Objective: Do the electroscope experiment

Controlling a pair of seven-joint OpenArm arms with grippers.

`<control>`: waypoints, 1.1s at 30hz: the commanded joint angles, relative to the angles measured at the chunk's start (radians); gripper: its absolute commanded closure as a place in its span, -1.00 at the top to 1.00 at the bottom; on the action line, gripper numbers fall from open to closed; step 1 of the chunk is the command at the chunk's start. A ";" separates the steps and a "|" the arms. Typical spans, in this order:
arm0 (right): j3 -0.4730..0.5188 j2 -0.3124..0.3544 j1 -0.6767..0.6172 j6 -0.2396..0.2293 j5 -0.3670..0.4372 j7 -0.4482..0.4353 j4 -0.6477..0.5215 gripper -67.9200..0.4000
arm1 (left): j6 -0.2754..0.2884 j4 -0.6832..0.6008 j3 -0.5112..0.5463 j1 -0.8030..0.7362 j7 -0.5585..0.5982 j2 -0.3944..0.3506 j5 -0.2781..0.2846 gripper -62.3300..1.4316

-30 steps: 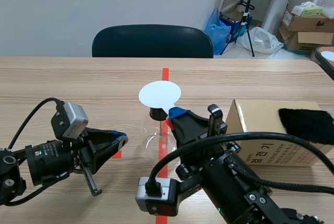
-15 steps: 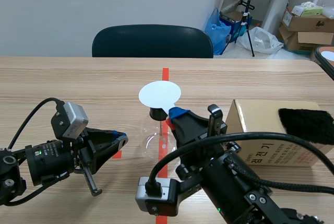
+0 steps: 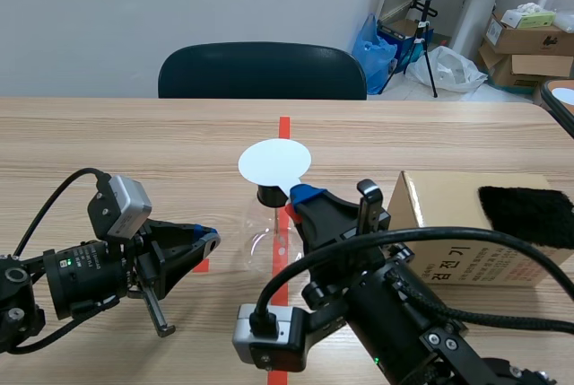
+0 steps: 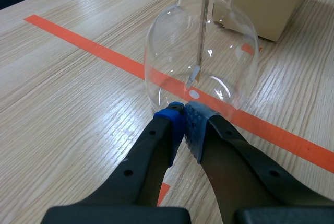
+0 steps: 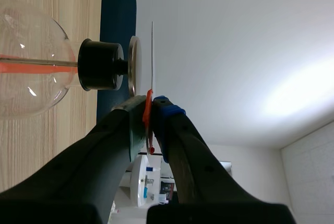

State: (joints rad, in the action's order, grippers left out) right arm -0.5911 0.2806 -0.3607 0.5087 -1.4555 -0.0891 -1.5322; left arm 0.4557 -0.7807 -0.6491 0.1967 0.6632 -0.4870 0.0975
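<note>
Right wrist view | R claw (image 5: 151,107) pinching white disc (image 3: 274,161) by handle, disc just off top plate (image 5: 134,65) | we'd hold it level, no contact, watch foil leaf (image 4: 194,75) | L claw (image 4: 183,117) closed, empty, by flask (image 4: 229,51)

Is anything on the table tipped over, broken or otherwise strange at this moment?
Nothing stands out. The glass flask stands upright and whole on the tape line, the right gripper holds the white disc level just above its top, and the black cloth lies on the box.
</note>
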 commanded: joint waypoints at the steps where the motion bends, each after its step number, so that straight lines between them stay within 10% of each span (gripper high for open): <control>1: 0.004 0.013 0.014 0.014 -0.004 0.004 -0.014 -0.94 | 0.002 -0.023 -0.002 0.003 0.017 0.007 0.010 -0.86; 33: 0.004 0.013 0.014 0.014 -0.004 0.039 -0.014 -0.94 | 0.002 -0.023 -0.002 0.003 0.017 0.007 0.010 -0.86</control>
State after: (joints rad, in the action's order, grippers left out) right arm -0.5911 0.2806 -0.3607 0.5087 -1.4559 -0.0608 -1.5322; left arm 0.4557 -0.7807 -0.6491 0.1967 0.6632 -0.4870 0.0975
